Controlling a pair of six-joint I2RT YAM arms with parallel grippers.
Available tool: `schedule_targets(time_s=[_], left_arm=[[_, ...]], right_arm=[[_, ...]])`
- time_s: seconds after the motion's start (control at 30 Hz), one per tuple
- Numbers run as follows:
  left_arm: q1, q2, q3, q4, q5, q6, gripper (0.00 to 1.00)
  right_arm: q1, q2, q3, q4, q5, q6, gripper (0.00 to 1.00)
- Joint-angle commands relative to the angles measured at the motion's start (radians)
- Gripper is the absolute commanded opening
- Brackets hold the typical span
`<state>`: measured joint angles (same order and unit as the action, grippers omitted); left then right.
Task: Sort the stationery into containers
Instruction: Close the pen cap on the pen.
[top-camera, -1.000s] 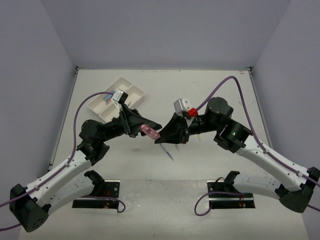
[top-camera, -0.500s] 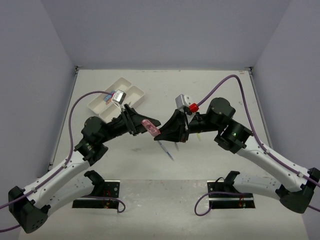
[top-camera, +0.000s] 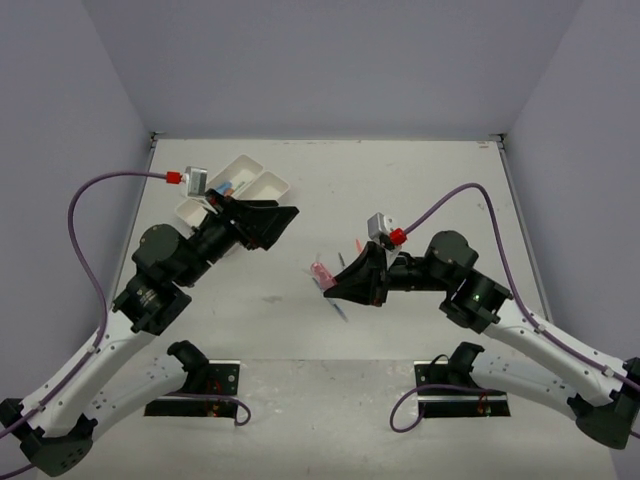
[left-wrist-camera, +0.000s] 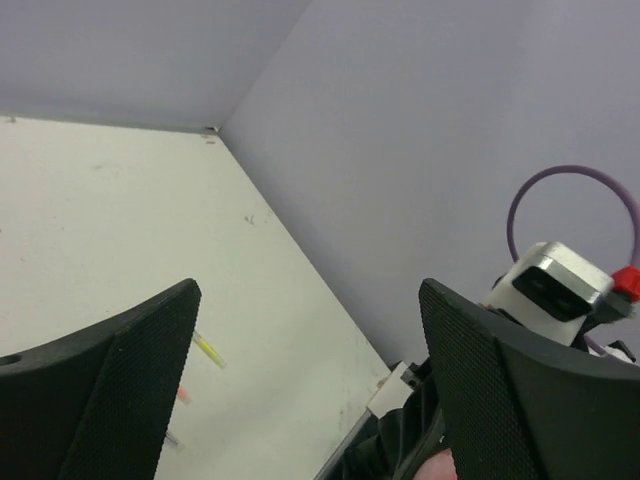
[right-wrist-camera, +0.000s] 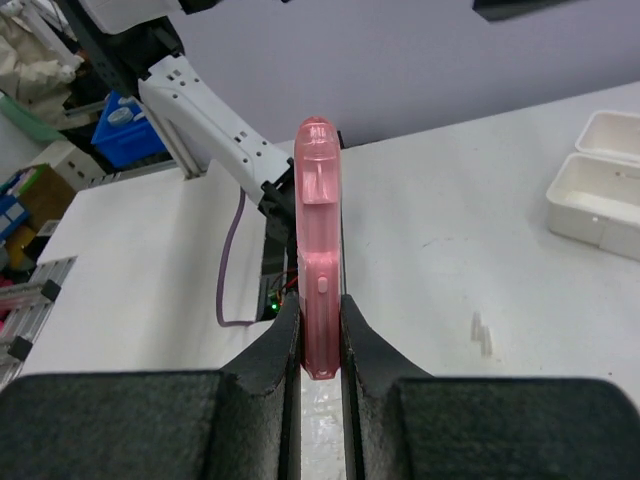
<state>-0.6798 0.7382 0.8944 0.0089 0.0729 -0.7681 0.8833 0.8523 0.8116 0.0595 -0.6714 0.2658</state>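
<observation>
Left pincer (top-camera: 278, 226): spread wide and holding nothing. It hangs raised above the worktop (top-camera: 420, 185), just in front of the trays (top-camera: 262, 178).
Left pincer, own camera (left-wrist-camera: 310, 297): the two black fingers (left-wrist-camera: 120, 390) stand far apart, with bare worktop and the grey wall showing in the gap between them.
Right pincer (top-camera: 334, 284): pinching the pink marker (top-camera: 321, 271). It sits raised over the middle of the worktop and points toward the left arm.
Right pincer, own camera (right-wrist-camera: 320, 316): both fingers press flat against the lower part of the pink marker (right-wrist-camera: 319, 240). The marker stands straight out past the tips, with its rounded end farthest from the pincer.
Pink marker: translucent pink and stubby, lifted off the worktop and well apart from the trays.
Trays: two long white trays lie side by side at the far left of the worktop, set at a slant. The left arm covers their near ends. From the right wrist they show at the right edge (right-wrist-camera: 600, 190).
Blue pen (top-camera: 338, 308): thin, lying on the worktop just below the right pincer.
Yellow marker (left-wrist-camera: 208, 349): slim, lying on the worktop beside the left finger.
Reddish item (left-wrist-camera: 183, 394): lies just short of the yellow marker and is partly hidden by the finger. It is too small to name.
Contents of trays: cannot tell from these views.
</observation>
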Motion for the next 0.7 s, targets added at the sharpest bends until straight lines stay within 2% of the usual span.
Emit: schedule_targets(time_s=[0.0, 0.03, 0.17, 0.3, 0.37, 0.43, 0.6, 0.67], left_arm=[[0.005, 0.035, -0.003, 0.187, 0.225, 0.11, 0.8], [0.003, 0.047, -0.01, 0.253, 0.329, 0.109, 0.8], [0.005, 0.089, -0.06, 0.399, 0.535, 0.085, 0.78], [0.005, 0.09, -0.094, 0.478, 0.654, 0.097, 0.71], [0.003, 0.082, -0.114, 0.497, 0.693, 0.109, 0.66], [0.003, 0.073, -0.126, 0.5, 0.702, 0.114, 0.57], [0.005, 0.081, -0.146, 0.548, 0.731, 0.084, 0.47], [0.005, 0.091, -0.149, 0.56, 0.738, 0.075, 0.39]], right_arm=[[0.003, 0.005, -0.024, 0.067, 0.064, 0.082, 0.0], [0.003, 0.007, -0.023, 0.075, 0.065, 0.085, 0.0], [0.002, 0.026, -0.007, 0.094, 0.071, 0.105, 0.0], [0.003, 0.037, 0.012, 0.092, 0.09, 0.147, 0.0], [0.002, 0.033, 0.01, 0.117, 0.08, 0.175, 0.0], [0.002, 0.03, 0.005, 0.136, 0.051, 0.191, 0.0], [0.003, 0.028, 0.02, 0.158, 0.026, 0.208, 0.0], [0.002, 0.028, 0.027, 0.155, 0.026, 0.208, 0.0]])
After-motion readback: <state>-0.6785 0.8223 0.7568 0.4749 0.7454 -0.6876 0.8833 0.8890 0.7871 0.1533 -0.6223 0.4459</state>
